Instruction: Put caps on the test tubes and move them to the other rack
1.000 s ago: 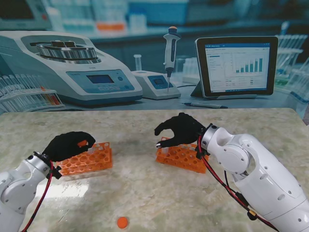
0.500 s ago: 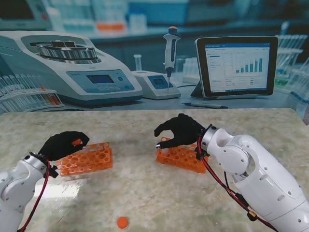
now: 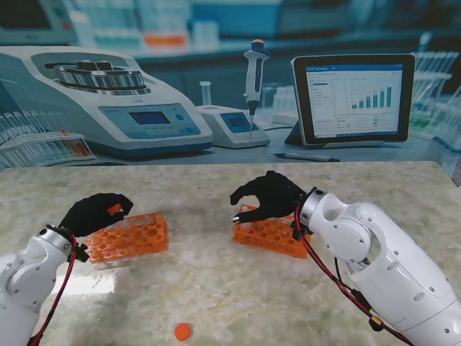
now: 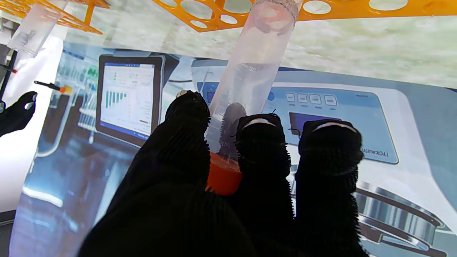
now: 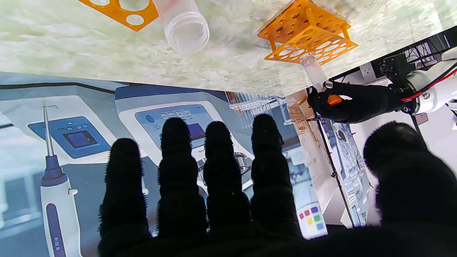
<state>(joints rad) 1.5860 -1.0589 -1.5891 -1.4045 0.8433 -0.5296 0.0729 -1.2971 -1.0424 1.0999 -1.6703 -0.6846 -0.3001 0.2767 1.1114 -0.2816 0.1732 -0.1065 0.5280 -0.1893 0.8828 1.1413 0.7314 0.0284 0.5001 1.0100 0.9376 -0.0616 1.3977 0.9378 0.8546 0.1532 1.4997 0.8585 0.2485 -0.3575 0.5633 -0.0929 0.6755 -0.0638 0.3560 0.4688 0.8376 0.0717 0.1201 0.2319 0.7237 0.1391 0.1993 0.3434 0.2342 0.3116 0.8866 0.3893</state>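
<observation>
Orange-capped tube (image 4: 250,75) in L robot hand (image 3: 94,213).

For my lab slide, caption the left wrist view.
Left robot hand grips an orange-capped test tube, its tip at the orange rack.

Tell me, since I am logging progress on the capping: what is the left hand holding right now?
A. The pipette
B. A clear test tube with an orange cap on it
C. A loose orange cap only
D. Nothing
B: in the left wrist view the left hand has its fingers closed around a clear test tube with an orange cap.
</observation>
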